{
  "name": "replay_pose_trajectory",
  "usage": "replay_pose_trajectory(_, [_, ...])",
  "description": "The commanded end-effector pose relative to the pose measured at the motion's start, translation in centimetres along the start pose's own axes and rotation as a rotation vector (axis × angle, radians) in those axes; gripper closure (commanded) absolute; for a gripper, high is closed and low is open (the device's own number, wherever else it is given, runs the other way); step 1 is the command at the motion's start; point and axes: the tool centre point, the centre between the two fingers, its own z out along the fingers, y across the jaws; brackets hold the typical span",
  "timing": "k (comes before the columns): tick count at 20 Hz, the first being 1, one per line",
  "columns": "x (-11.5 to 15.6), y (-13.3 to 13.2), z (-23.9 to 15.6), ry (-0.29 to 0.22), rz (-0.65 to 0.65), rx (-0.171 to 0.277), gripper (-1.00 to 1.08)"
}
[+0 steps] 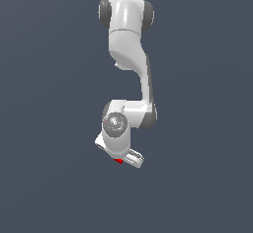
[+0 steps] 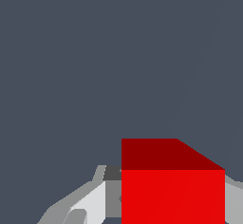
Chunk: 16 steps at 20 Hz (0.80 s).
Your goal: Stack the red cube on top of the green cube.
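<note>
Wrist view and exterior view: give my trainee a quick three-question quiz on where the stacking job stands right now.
1. True or false: the red cube sits between the fingers of the tool.
2. Which task object shows in neither view?
A. the red cube
B. the green cube
C. the tool
3. In the exterior view, how much of the red cube can you see?

Key
1. True: the wrist view shows a finger at either side of it.
2. B.
3. Only a small red sliver under the tool; the arm hides the rest.
</note>
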Motion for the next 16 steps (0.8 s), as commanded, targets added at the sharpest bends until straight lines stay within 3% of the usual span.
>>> replay_pose_trajectory(1, [0.0,0.0,0.0,0.000,0.000,0.000,1.08])
replay_pose_trajectory(8, [-0.1,0.0,-2.0,0.000,0.000,0.000,1.08])
replay_pose_trajectory(16, [-0.2,0.1,-7.7,0.000,0.000,0.000,1.08])
